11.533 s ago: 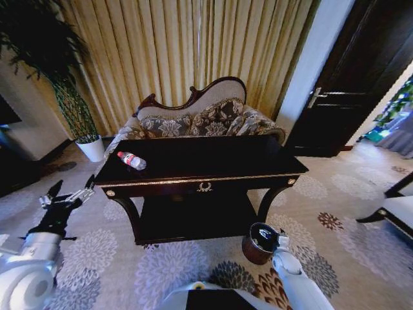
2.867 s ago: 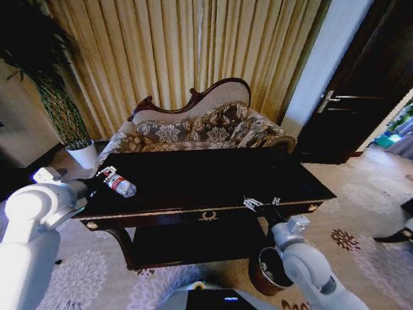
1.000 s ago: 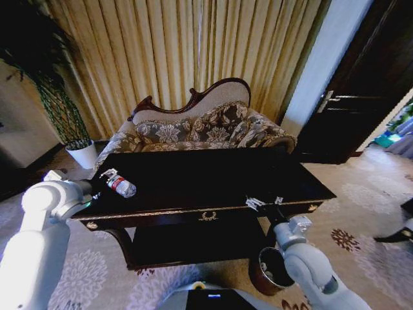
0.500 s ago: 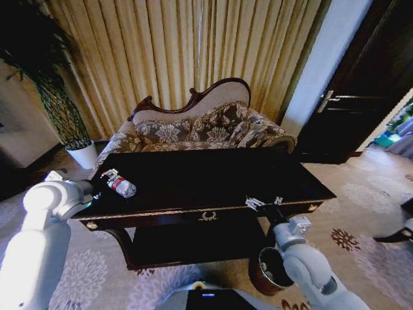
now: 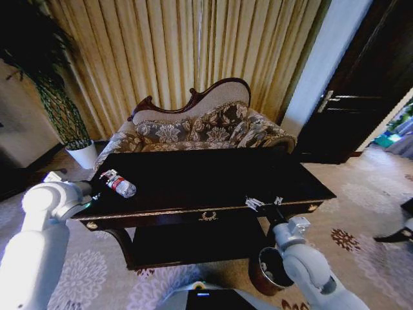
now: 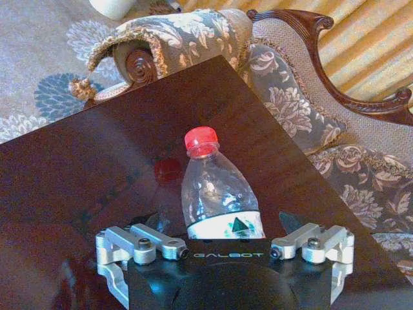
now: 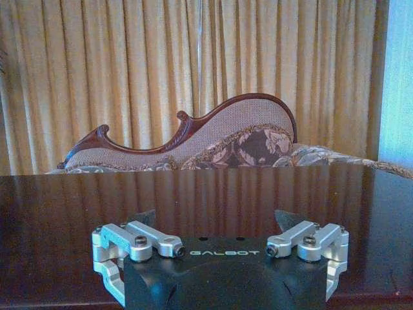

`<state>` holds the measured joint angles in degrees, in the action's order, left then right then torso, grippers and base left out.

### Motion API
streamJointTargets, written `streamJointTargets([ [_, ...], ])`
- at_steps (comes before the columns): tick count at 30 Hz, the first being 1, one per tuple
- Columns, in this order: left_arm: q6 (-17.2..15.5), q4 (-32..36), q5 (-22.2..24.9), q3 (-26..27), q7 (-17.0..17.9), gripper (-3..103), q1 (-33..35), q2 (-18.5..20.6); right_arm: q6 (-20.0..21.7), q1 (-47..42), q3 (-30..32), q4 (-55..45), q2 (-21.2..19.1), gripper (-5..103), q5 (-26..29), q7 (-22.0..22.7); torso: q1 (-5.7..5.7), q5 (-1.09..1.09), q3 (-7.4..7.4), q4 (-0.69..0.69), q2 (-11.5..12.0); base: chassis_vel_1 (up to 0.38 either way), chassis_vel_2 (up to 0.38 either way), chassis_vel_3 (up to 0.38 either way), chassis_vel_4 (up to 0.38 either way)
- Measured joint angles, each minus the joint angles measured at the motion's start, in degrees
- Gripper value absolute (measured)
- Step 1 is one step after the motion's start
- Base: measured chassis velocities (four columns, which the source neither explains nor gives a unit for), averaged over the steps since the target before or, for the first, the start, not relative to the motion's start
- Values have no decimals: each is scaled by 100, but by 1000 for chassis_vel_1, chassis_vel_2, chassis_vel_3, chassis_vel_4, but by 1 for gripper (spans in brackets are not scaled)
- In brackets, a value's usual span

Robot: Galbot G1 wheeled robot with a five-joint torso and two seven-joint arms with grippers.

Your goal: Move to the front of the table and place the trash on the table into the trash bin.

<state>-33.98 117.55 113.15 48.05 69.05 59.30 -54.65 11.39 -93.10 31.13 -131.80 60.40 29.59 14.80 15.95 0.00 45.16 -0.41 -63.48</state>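
The trash, a clear plastic bottle (image 5: 119,185) with a red cap, lies on the dark table (image 5: 206,177) near its left end. My left gripper (image 5: 97,186) reaches it from the table's left edge. In the left wrist view the bottle (image 6: 216,194) lies between the open fingers of the left gripper (image 6: 222,223), its cap pointing away. My right gripper (image 5: 263,203) hangs open at the table's front edge, right of the middle, with nothing in it (image 7: 216,219). The reddish-brown trash bin (image 5: 255,278) stands on the carpet below, partly behind my right arm.
A floral sofa (image 5: 206,129) stands just behind the table, in front of gold curtains. A white plant pot (image 5: 80,154) sits at the far left and a dark door (image 5: 361,97) at the right. Patterned carpet surrounds the table.
Since the earliest frame the camera has come closer to the table, and my right gripper has risen to its edge while my left has come down to the bottle. Over the last second nothing has visibly moved.
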Motion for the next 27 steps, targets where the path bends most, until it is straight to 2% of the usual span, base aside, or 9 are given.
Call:
streamJointTargets([
  [8, -4, -35, -16, 3, -90, 103, -1, -4, -38, 22, 22, -3, -12, 100, 56, 0, 0, 0, 0, 1, 0, 0, 0, 0, 0],
  [13, -7, -48, -31, -25, -106, 96, -13, -22, -58, 9, 25, -3, 1, 100, 55, 0, 0, 0, 0, 0, 0, 0, 0, 0, 0],
  [14, -7, -58, -40, -32, -110, 90, -17, -28, -61, 8, 32, -4, 1, 100, 55, 0, 0, 0, 0, 0, 0, 0, 0, 0, 0],
  [15, -7, -72, -46, -36, -116, 80, -21, -32, -62, 6, 39, -8, 0, 100, 55, 1, 0, 0, 0, 0, 0, 0, 0, 0, 0],
  [16, -7, -72, -46, -36, -116, 80, -21, -32, -62, 6, 39, -8, 0, 100, 55, 1, 0, 0, 0, 0, 0, 0, 0, 0, 0],
  [17, -7, -86, -49, -37, -126, 76, -25, -34, -63, 4, 44, -16, -2, 100, 55, 0, 0, 0, 0, 0, 0, 0, 0, 0, 0],
  [27, -65, -119, -51, -25, -165, 71, -11, -66, -79, 6, 48, -39, -7, 100, 62, 0, 0, 0, 0, 0, 0, 0, 0, 0, 0],
])
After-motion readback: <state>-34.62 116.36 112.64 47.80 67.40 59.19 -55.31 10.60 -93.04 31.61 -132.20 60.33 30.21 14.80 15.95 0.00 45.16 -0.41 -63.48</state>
